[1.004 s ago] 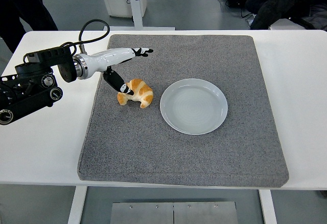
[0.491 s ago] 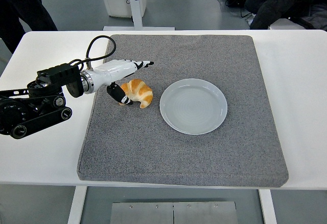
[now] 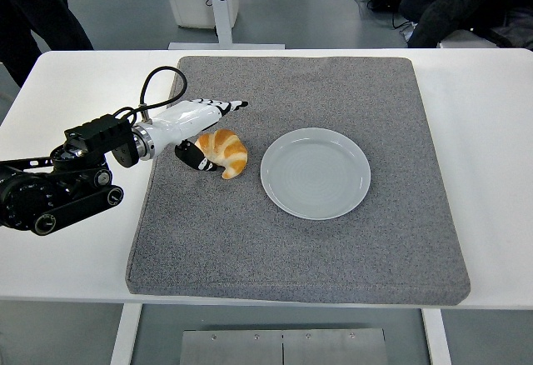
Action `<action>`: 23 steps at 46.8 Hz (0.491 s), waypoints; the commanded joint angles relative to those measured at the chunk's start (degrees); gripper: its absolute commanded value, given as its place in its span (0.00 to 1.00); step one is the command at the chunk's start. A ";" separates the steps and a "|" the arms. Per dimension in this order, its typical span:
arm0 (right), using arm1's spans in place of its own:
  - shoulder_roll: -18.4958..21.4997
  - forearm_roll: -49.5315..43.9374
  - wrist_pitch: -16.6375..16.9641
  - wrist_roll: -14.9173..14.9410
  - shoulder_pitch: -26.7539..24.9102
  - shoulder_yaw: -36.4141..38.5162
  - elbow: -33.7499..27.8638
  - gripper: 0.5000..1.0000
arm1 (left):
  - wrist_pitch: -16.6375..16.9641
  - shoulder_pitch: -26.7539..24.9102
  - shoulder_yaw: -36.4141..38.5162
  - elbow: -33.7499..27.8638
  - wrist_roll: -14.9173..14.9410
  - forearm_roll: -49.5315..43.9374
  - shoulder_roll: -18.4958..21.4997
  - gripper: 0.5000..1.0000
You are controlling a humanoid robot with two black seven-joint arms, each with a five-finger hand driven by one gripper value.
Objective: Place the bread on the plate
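The mat (image 3: 333,248) is rough, matt grey felt-like cloth on a smooth white surface (image 3: 491,132). The plate (image 3: 316,172) looks glossy, glazed (pale blue-grey). The bread (image 3: 226,151) has a shiny browned crust.

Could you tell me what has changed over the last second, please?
The left hand has lowered at the croissant, still open, its arm drawing back and down towards the table's near-left. The croissant shifted only slightly and still lies on the grey mat. The plate stayed put, empty.
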 commanded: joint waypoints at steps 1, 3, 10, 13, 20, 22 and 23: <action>0.00 0.00 0.00 0.00 0.00 0.00 0.00 1.00 | 0.76 0.01 0.00 1.09 -0.82 -0.09 -1.02 0.94; 0.00 0.00 0.00 0.00 0.00 0.00 0.00 1.00 | 0.85 0.01 0.00 1.62 -1.00 -0.09 -1.46 0.94; 0.00 0.00 0.00 0.00 0.00 0.00 0.00 1.00 | 1.03 0.71 0.00 2.94 -1.53 -0.09 -2.43 0.86; 0.00 0.00 0.00 0.00 0.00 0.00 0.00 1.00 | 0.94 0.80 0.00 3.20 -1.62 -0.18 -2.43 0.67; 0.00 0.00 0.00 0.00 0.00 0.00 0.00 1.00 | 0.67 1.15 0.44 3.90 -2.05 -1.14 -2.51 0.00; 0.00 0.00 0.00 0.00 0.00 0.00 0.00 1.00 | 0.59 1.15 0.62 4.25 -2.32 -1.32 -2.51 0.00; 0.00 0.00 0.00 0.00 0.00 0.00 0.00 1.00 | 0.50 1.15 0.62 4.43 -2.41 -1.41 -2.51 0.00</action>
